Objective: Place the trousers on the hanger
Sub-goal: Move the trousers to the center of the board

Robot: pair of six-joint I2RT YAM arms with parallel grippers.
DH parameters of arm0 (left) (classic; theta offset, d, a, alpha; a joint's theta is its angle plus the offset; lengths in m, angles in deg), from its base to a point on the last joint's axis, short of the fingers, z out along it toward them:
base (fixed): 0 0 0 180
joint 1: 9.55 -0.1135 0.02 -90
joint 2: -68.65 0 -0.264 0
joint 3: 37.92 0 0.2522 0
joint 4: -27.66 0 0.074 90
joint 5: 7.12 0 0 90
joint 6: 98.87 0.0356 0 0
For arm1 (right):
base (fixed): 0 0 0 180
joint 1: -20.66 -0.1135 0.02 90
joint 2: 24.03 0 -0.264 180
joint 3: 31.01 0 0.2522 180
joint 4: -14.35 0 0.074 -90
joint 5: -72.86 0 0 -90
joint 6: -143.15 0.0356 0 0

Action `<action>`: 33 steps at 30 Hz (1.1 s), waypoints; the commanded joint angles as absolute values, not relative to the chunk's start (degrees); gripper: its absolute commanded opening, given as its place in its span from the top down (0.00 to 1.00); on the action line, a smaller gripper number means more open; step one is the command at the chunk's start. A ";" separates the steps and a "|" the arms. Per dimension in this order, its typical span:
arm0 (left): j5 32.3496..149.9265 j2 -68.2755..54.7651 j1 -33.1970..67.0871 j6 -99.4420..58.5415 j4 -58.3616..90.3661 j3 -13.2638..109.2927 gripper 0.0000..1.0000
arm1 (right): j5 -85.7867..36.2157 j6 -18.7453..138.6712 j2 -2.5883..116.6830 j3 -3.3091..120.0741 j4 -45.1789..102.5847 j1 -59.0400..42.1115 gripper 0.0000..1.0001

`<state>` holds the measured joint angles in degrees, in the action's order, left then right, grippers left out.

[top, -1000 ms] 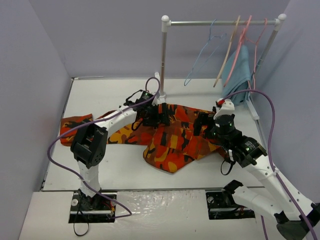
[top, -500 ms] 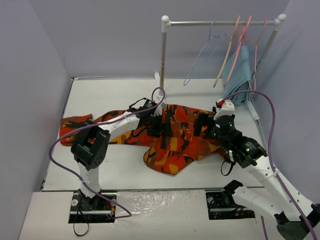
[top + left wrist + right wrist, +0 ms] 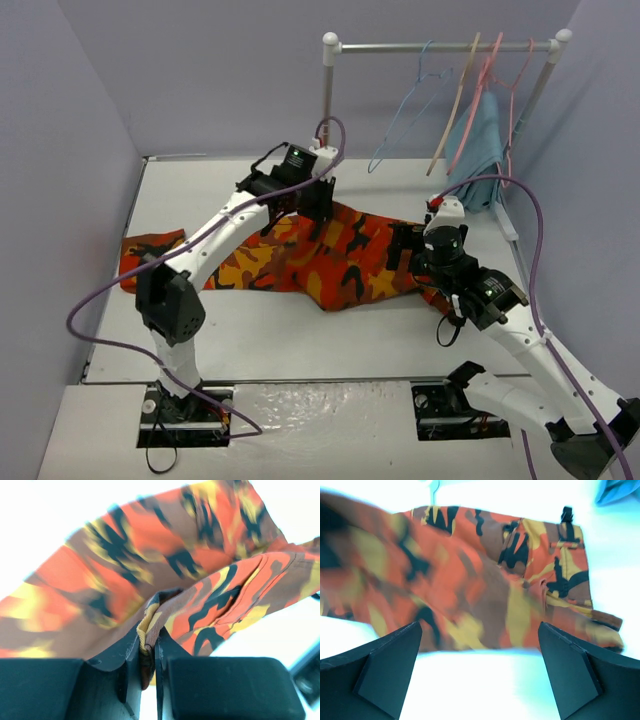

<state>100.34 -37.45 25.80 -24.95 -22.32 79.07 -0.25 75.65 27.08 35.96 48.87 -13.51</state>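
The camouflage trousers point(image 3: 340, 255) lie stretched across the table from the left edge to the right arm. My left gripper point(image 3: 318, 207) is at their far edge near the rack post, shut on a raised fold of the fabric. In the left wrist view the jaws point(image 3: 148, 647) pinch a yellow-edged fold, and the rest of the trousers point(image 3: 150, 545) hang beyond. My right gripper point(image 3: 405, 250) hovers open over the trousers' right end; its view shows the trousers point(image 3: 485, 565) past the wide-apart fingers point(image 3: 390, 662). The light-blue wire hanger point(image 3: 405, 115) hangs on the rail.
The clothes rack's white post point(image 3: 327, 100) stands just behind the left gripper. On its rail hang a tan wooden hanger point(image 3: 455, 105), a pink hanger point(image 3: 480, 100) and a teal cloth point(image 3: 482, 140). Grey walls close in both sides.
The left gripper closed on the trousers and moved up and back toward the rack post, lifting the fabric and drawing its front part back. The right arm barely shifted.
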 commanded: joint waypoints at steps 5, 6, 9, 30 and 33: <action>77.69 -0.75 26.27 -18.73 -8.66 51.42 1.00 | 2.97 75.80 28.33 39.39 45.11 -13.70 0.00; 76.91 3.01 26.41 -21.12 -7.79 44.06 0.99 | 2.76 76.42 28.32 38.96 44.97 -13.77 0.00; 74.27 13.46 26.64 -30.70 -9.08 29.98 0.95 | 2.54 78.16 27.98 37.54 44.52 -13.88 0.00; 82.54 2.80 26.57 -36.18 -16.07 41.35 0.31 | -5.65 89.65 45.71 26.06 34.76 -7.69 0.00; 87.61 -7.44 26.57 -35.07 -12.39 46.41 0.31 | -9.23 90.41 49.53 23.71 28.90 -3.96 0.00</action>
<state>79.14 3.02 26.43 -39.19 -19.83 40.35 -4.56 88.05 45.78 25.66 39.14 -7.82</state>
